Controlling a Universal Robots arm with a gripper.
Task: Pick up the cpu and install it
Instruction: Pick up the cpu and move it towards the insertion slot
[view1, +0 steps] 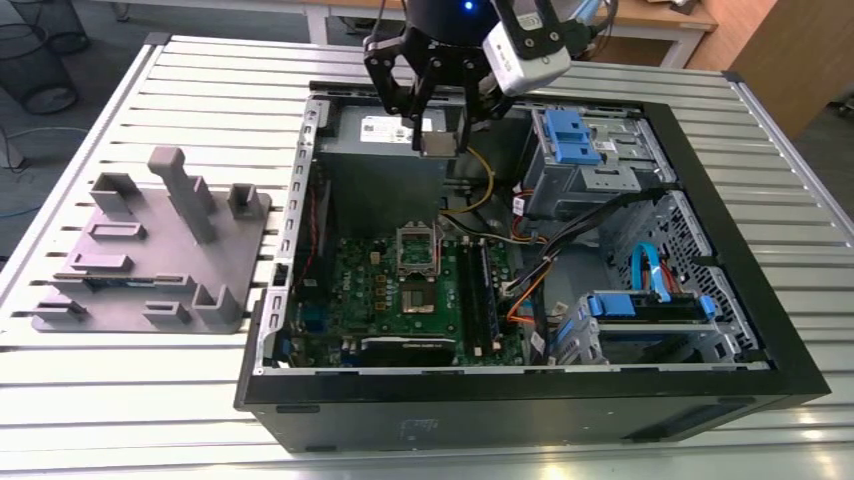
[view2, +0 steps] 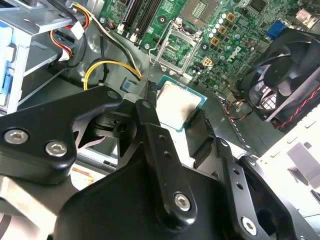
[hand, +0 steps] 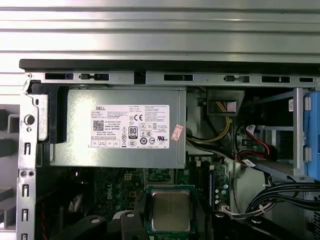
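My gripper (view1: 438, 138) hangs over the back of the open computer case (view1: 747, 330), shut on the cpu (view1: 438, 145). The cpu is a small square chip with a pale metal top and a green edge. In both wrist views it sits level between the two black fingers, cpu (view2: 178, 104) and cpu (hand: 170, 210), with the gripper (view2: 175, 114) and gripper (hand: 170, 216) closed on its sides. The open socket (view1: 418, 250) lies on the green motherboard (view1: 360, 290), below and toward the case's front. In the second wrist view the socket (view2: 176, 47) has its metal frame raised.
A grey power supply (hand: 120, 127) sits just beyond the gripper. Yellow and black cables (view1: 487, 195), blue drive bays (view1: 574, 140) and a black fan (view2: 280, 85) crowd the case. A grey plastic fixture (view1: 147, 250) stands on the slatted table at the exterior view's left.
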